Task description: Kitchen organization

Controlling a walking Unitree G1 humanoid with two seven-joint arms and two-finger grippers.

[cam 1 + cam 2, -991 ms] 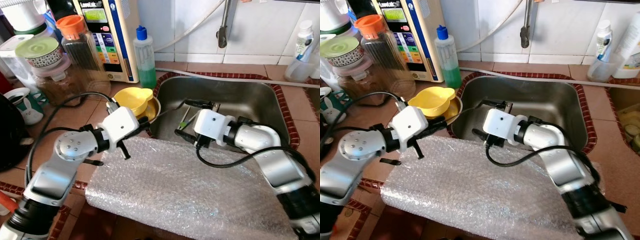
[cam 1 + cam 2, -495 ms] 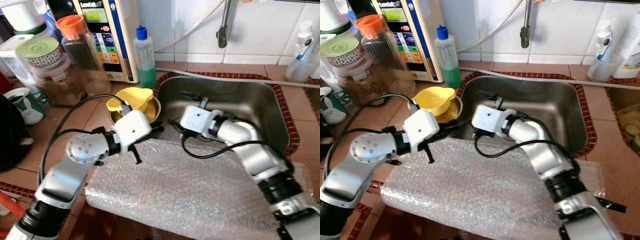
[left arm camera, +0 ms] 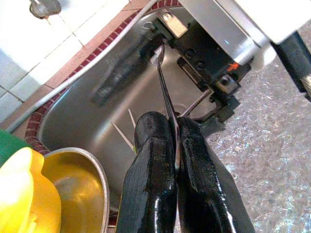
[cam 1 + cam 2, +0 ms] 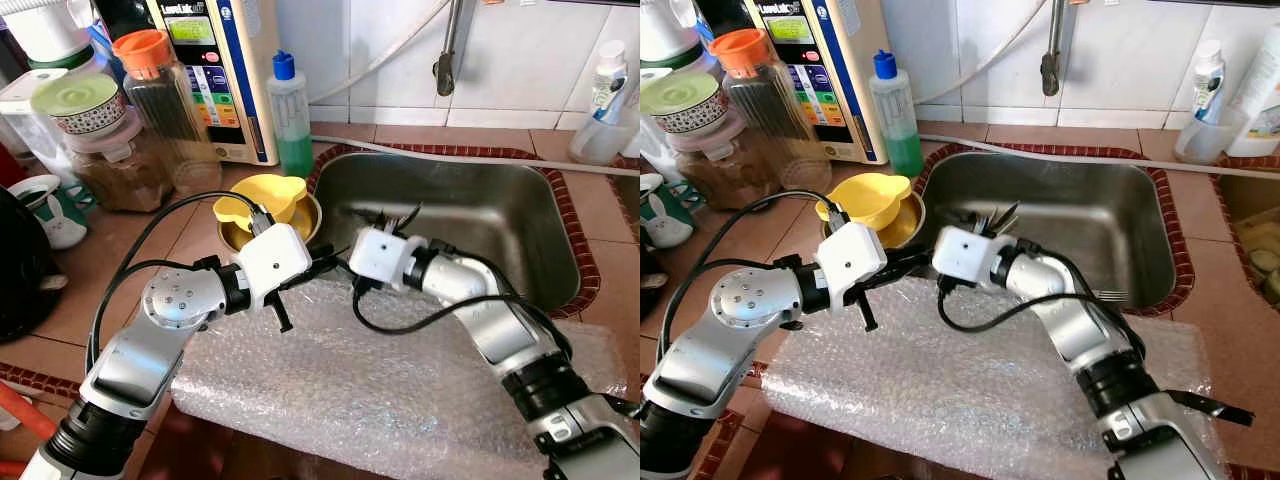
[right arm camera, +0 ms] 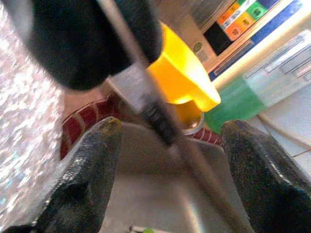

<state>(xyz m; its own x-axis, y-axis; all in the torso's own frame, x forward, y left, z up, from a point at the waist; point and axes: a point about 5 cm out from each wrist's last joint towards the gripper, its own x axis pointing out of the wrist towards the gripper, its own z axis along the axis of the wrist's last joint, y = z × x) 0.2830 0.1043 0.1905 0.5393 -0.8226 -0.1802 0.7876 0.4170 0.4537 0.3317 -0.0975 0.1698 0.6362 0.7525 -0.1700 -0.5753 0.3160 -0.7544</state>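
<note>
A: Left tool?
B: Pinching a thin metal utensil, frame centre, over the sink edge.
A: Right tool?
B: Fingers spread, either side of that utensil; yellow cup just left

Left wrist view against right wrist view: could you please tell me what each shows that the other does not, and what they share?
The left wrist view has the left hand shut on a metal utensil, with white wall tiles behind the sink. The right wrist view has the right hand open, one finger on each side of that utensil, plus a green bottle and a panel of coloured buttons. Both share the utensil, the yellow cup, the bubble wrap and the sink.
</note>
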